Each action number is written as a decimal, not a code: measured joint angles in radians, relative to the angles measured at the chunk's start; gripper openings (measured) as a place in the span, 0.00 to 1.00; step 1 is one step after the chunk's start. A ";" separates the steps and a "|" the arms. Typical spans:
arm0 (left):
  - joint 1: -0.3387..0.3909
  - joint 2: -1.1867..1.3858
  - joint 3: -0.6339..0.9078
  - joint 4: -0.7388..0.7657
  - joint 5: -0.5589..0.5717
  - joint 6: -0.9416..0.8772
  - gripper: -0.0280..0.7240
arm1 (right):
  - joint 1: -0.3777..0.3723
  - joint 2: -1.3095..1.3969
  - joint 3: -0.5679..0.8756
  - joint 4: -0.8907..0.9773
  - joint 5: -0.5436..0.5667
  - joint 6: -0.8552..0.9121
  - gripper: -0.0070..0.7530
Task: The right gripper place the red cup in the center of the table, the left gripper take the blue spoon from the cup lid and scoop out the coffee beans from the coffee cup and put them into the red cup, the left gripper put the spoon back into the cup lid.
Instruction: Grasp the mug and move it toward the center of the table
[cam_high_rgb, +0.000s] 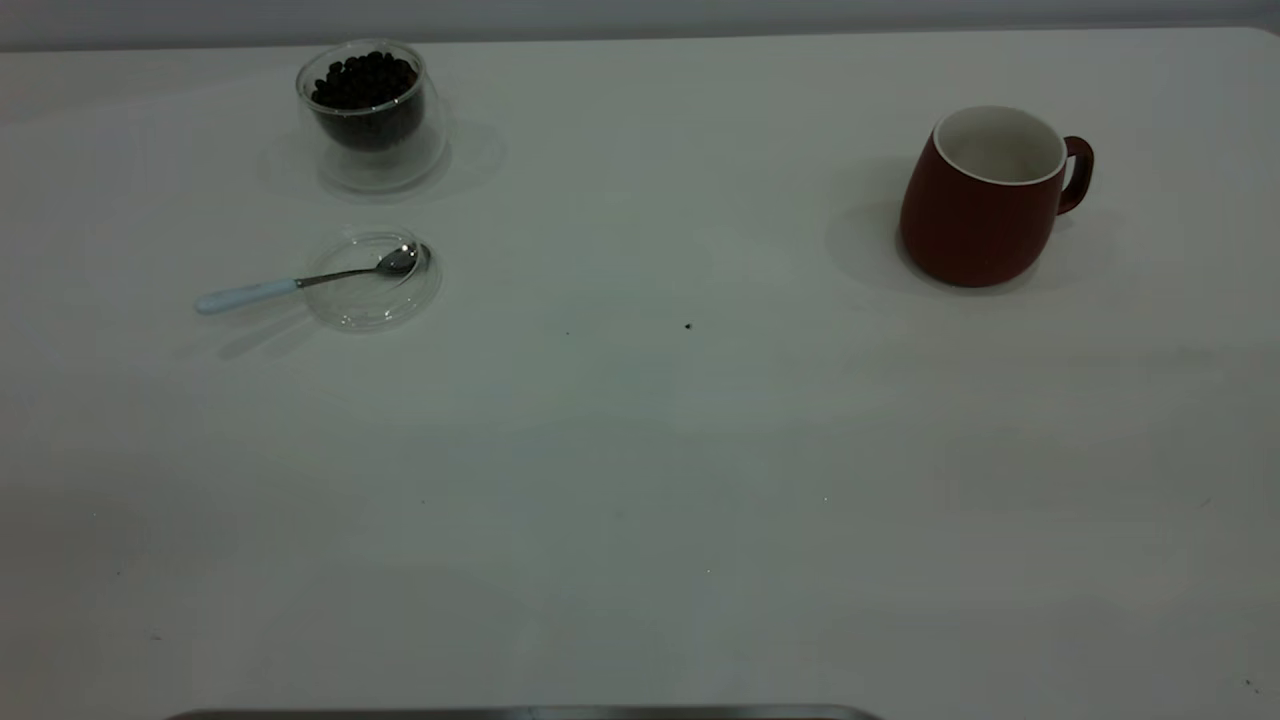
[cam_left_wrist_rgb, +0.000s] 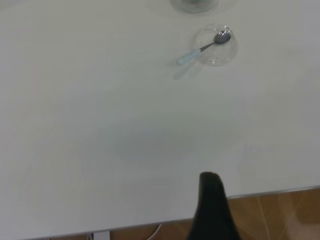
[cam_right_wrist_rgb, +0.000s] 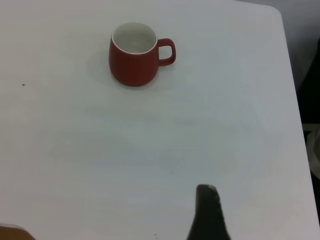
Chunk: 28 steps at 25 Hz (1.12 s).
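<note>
Red cup (cam_high_rgb: 985, 200) upright, far right of table (cam_high_rgb: 640, 480), untouched. Both grippers (cam_right_wrist_rgb: 207, 200) back at near edge; open/shut: can't tell. Risk: grab via 1 rounded wall may tip cup.

Dim even light, soft shadows, slight blur
</note>
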 joint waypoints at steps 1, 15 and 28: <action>0.000 0.000 0.000 0.000 0.000 0.000 0.83 | 0.000 0.000 0.000 0.000 0.000 0.000 0.79; 0.000 0.000 0.000 0.000 0.000 0.001 0.83 | 0.000 0.000 0.000 0.000 0.000 0.001 0.79; 0.000 0.000 0.000 0.000 0.000 0.001 0.83 | 0.000 0.000 0.000 -0.001 0.000 0.033 0.79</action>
